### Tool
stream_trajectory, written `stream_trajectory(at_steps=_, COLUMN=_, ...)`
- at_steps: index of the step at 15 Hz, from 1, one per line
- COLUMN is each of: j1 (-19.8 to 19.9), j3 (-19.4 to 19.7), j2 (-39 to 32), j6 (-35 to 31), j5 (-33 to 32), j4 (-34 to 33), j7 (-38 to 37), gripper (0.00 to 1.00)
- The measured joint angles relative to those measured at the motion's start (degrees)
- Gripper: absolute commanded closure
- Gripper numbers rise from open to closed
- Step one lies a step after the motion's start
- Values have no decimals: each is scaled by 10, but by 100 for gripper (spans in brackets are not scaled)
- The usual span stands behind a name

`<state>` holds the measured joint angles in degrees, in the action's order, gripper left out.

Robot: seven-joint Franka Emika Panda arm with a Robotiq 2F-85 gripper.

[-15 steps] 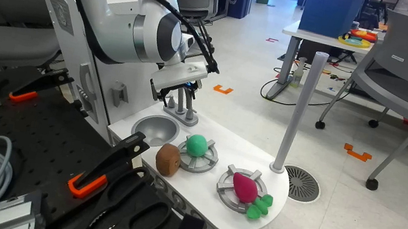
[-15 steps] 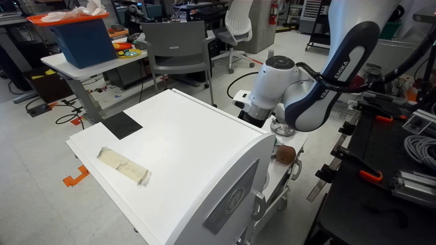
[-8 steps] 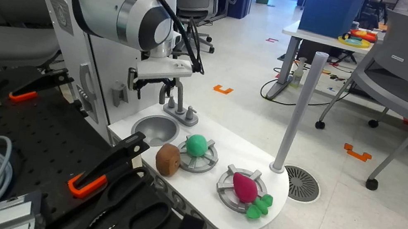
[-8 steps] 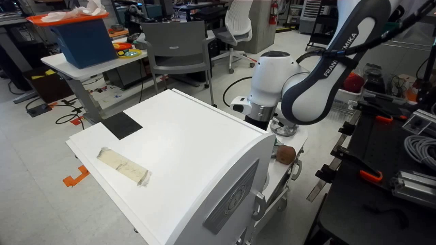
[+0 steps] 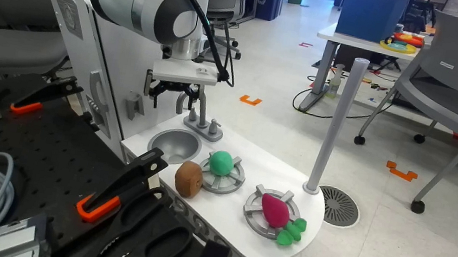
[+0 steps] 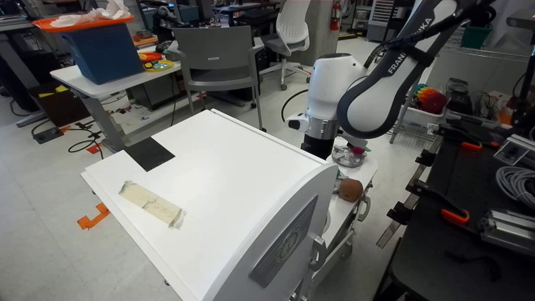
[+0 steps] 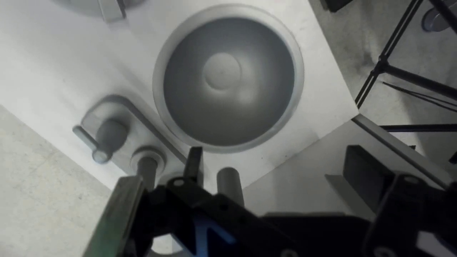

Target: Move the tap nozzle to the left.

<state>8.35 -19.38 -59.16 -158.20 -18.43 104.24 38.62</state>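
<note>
The tap nozzle point(image 5: 202, 109) is a small silver-grey arched spout on a base with short side handles, behind the basin. Its downturned end points left of its riser in an exterior view. My gripper point(image 5: 172, 104) is open, points down and hangs at the height of the spout's arch. In the wrist view the gripper point(image 7: 275, 157) holds nothing. The spout's end point(image 7: 229, 180) shows between the fingers, near one finger; that finger appears between spout end and riser. Whether they touch I cannot tell. In an exterior view the panel hides tap and gripper; the arm's dark wrist point(image 6: 318, 145) shows.
The grey basin point(image 5: 175, 150) lies before the tap. A green ball point(image 5: 221, 163), a brown toy point(image 5: 189, 179) and a magenta toy beet point(image 5: 274, 211) lie by or on the burners. A white panel point(image 6: 234, 167) and a grey pole point(image 5: 335, 128) stand at the counter's ends.
My gripper has moved left across the tap and levelled from tilted to pointing down. The spout's end appears to have swung from right of its riser to left of it.
</note>
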Motion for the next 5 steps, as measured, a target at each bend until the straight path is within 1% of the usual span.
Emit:
stream_trajectory(at_steps=2, j1=-2, j3=22, j2=26, j6=40, j5=20, j4=11, j7=-25, gripper=0)
stream_trajectory(at_steps=5, j1=6, j3=43, j2=84, j6=108, j5=47, j4=48, j7=-50, gripper=0)
